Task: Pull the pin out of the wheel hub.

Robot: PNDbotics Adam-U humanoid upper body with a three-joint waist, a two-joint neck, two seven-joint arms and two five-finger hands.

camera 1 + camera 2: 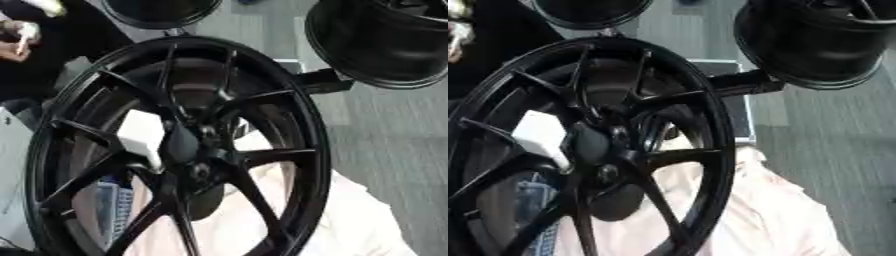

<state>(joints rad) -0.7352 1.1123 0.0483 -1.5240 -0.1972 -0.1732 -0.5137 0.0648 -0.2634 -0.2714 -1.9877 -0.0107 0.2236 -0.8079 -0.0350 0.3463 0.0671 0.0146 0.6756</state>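
Large glossy black multi-spoke alloy wheel hub fills centre, leaning over pale pink cloth; pin not discernible at dark centre, likely small, rigid, slippery, best pinched by its head; no robot hand visible.

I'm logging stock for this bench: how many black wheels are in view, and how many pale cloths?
Black wheels: 3, the big spoked wheel hub in front, a second wheel at upper right, a third wheel cut off at the top edge.
Pale cloths: 1, the pinkish cloth under the front wheel.
Total: 4
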